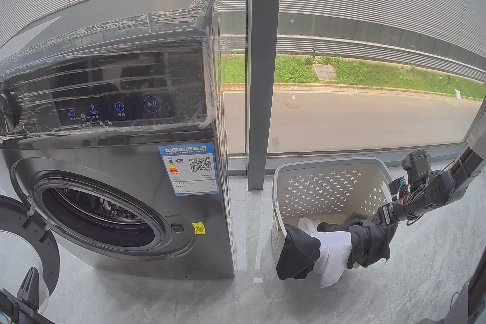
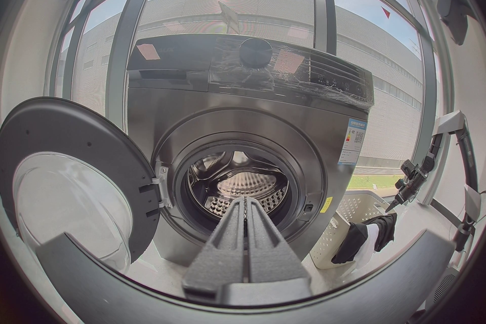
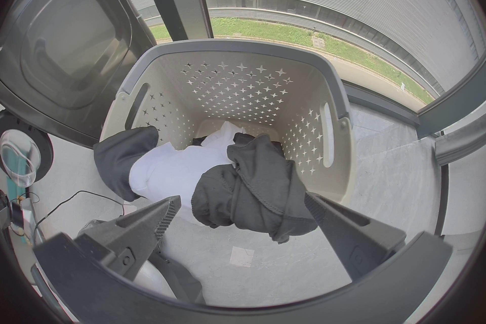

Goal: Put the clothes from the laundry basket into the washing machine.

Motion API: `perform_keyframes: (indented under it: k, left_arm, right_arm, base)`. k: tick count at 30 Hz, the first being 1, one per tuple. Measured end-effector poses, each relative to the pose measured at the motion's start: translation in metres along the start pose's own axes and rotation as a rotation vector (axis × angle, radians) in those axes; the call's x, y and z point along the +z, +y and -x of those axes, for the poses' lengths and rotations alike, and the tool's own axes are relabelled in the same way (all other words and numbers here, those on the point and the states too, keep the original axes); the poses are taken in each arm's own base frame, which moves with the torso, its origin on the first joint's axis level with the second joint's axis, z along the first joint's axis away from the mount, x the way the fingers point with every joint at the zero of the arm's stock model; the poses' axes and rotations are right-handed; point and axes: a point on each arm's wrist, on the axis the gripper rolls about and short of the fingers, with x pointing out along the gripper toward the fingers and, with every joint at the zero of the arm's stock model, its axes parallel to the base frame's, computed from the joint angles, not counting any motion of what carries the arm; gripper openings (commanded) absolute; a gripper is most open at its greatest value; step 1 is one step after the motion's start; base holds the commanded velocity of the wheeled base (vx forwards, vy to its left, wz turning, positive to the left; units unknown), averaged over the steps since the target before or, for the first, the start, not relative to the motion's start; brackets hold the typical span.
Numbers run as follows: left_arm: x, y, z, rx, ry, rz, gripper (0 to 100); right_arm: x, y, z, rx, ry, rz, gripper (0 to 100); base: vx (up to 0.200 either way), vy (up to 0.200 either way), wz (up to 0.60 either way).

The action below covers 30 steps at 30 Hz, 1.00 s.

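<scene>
- While the washing machine (image 1: 126, 148) stands on the pale floor (image 1: 152, 299) with its round door (image 1: 23, 239) swung wide to the robot's left, the perforated steel drum (image 2: 243, 186) shows through the opening.
- Just to the right of the machine, the white basket (image 1: 329, 165) sits on the floor by the window, close to a grey window post (image 1: 263, 62).
- Clothes hang over the basket's near rim: a black garment (image 1: 298, 251) on the side towards the machine, a white garment (image 1: 331, 249) beside it, and a second dark piece (image 1: 367, 241) bunched on the far side. More white cloth lies down inside the basket.
- The right gripper (image 3: 240, 199) is at the basket's near rim with its fingers spread wide apart. The bunched dark piece lies between them, and its edge reaches one finger (image 3: 324, 213).
- The left gripper (image 2: 245, 201) is low in front of the machine, pointing at the drum opening. Its two fingers are pressed together with nothing between them.
</scene>
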Motion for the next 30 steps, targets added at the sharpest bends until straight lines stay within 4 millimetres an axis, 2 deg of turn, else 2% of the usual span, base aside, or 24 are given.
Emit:
perform_keyframes:
  k: [12,19,30]
  left_arm:
    - [0.0,0.0,0.0,-0.004,-0.001,0.002,0]
    - [0.0,0.0,0.0,-0.003,-0.001,0.002,0]
    - [0.0,0.0,0.0,-0.003,0.0,0.001,0]
  right_arm:
    - [0.0,0.001,-0.002,0.006,0.003,0.004,100]
    - [-0.001,0.006,-0.01,0.033,0.017,0.03,100]
    - [0.007,0.039,-0.038,0.133,0.004,0.117,100]
  base:
    - [0.0,-0.2,0.0]
    - [0.0,0.0,0.0]
    - [0.0,0.0,0.0]
